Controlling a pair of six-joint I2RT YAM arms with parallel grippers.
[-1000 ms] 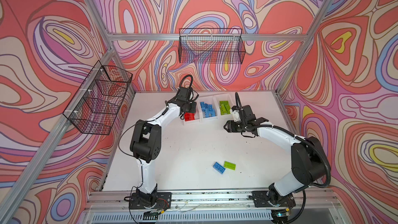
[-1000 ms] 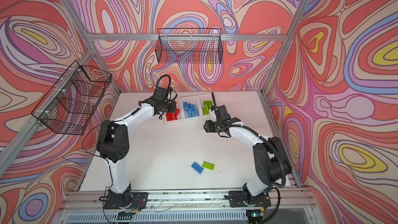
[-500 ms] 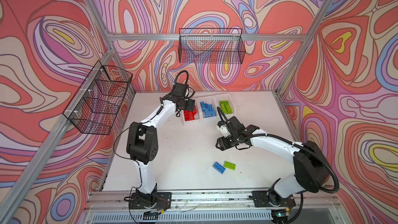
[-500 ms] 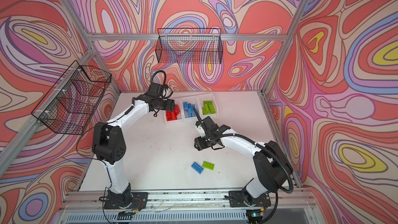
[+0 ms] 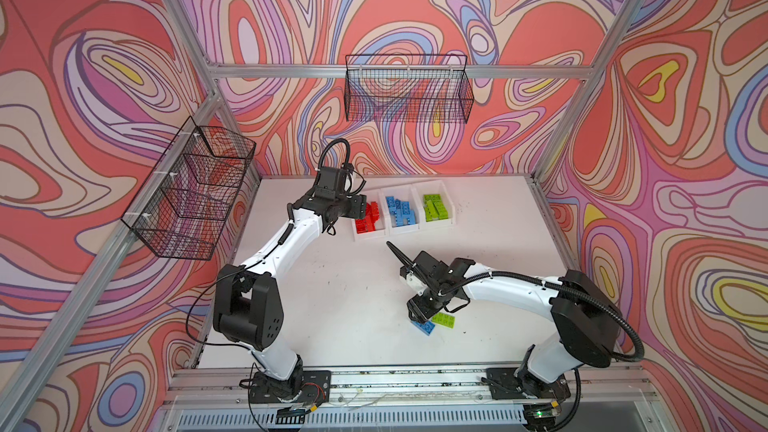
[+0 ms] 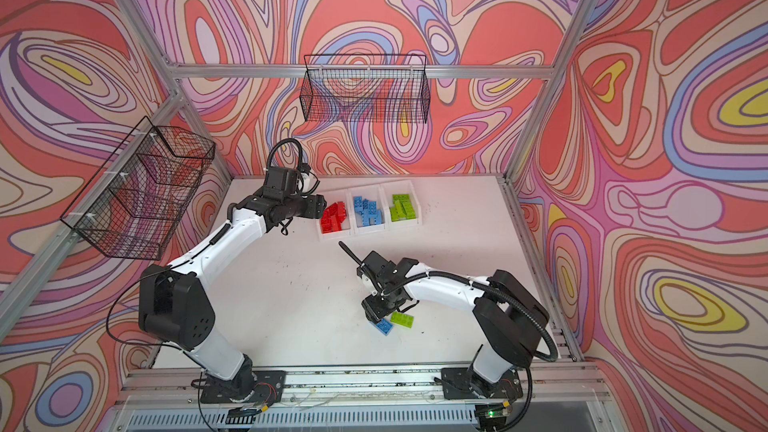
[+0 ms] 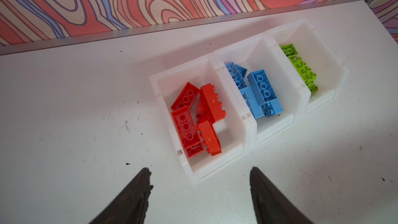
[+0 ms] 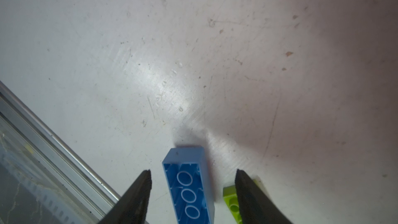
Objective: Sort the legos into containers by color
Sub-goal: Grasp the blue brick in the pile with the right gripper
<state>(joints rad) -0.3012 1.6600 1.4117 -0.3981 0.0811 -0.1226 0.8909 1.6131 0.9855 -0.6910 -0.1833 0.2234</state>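
My empty right gripper (image 8: 192,171) straddles the upturned blue rectangular plastic brick (image 8: 189,190), jaws apart to pinch its long sides; my left gripper (image 7: 200,169) gapes empty by the white plastic bins (image 7: 247,123)

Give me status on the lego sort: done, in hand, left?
Done: red legos, blue legos and green legos lie in separate containers. In hand: nothing gripped; the right gripper is open around the loose blue brick on the table; the left gripper is open and empty near the containers. Left: that blue brick and the green brick beside it.
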